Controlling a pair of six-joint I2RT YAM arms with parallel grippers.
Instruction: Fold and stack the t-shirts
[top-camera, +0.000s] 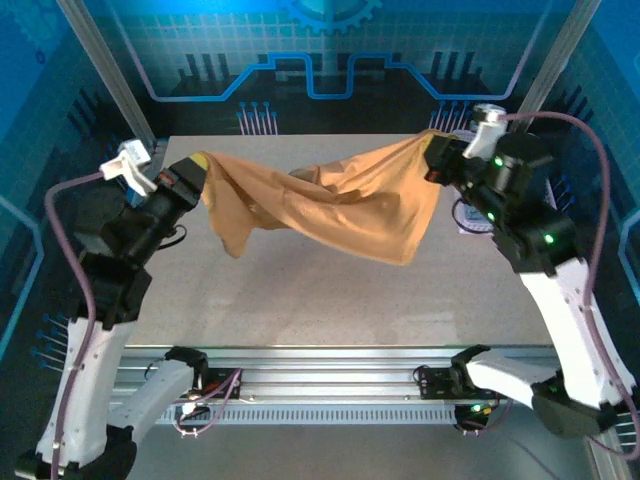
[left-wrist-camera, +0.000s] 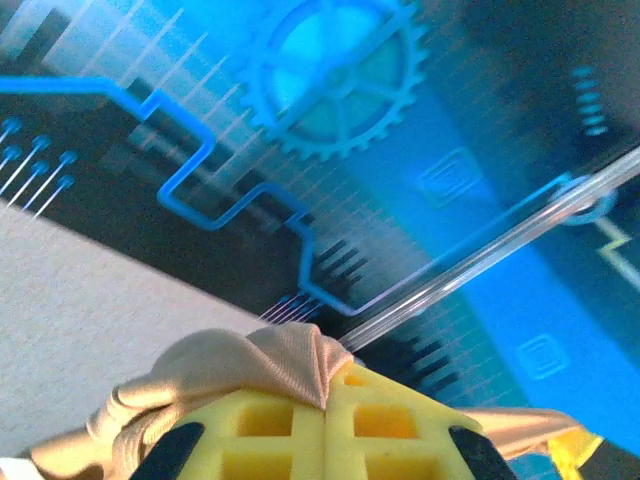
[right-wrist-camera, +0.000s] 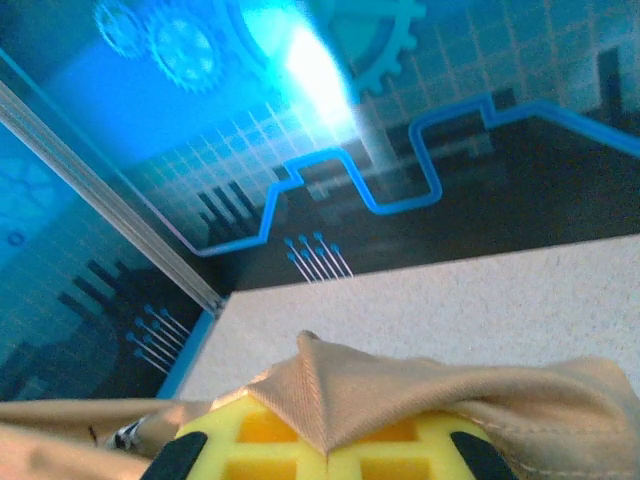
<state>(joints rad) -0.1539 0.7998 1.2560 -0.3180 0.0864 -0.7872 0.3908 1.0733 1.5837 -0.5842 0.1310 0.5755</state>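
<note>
While my left fingers (left-wrist-camera: 270, 432) and right fingers (right-wrist-camera: 262, 448) pinched the limp, light tan t-shirt (top-camera: 330, 205), I judged its edges the surest hold.

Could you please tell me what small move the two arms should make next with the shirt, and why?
Probably lower both arms together, holding it taut: the tan t-shirt hangs sagging over the table, not yet laid flat, with the left gripper and right gripper jaws shut on its opposite ends.
</note>
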